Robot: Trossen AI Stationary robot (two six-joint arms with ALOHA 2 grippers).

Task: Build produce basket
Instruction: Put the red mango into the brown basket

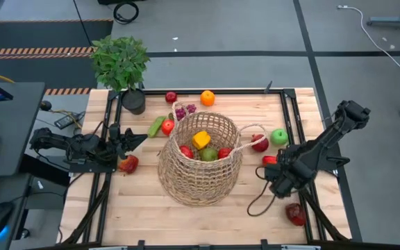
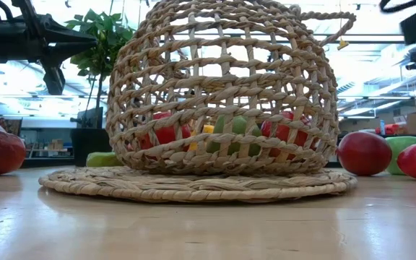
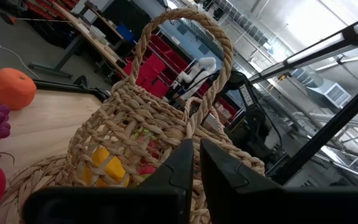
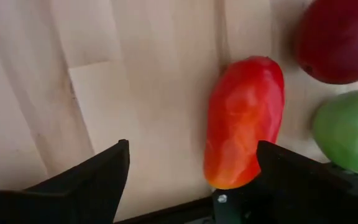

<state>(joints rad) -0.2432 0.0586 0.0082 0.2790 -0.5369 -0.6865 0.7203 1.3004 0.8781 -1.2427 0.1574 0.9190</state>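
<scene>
1. The basket (image 1: 201, 158) sits in the middle of the table (image 1: 137, 208).
2. Some fruits lie inside the basket.
3. The plant (image 1: 121, 62) stands at the far left corner.
4. The orange (image 1: 207, 98) and the grapes (image 1: 184, 110) lie behind the basket.
5. Two apples (image 1: 269, 139) lie just right of the basket.
6. The pepper (image 4: 244, 121) lies near those apples.

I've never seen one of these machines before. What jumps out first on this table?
A big wicker basket sits mid-table, already holding a yellow pepper and some red and green fruit. More toy produce lies scattered around it, including an orange at the far edge. To the basket's right, the right gripper hovers with open jaws over a red pepper lying on the wood.
</scene>
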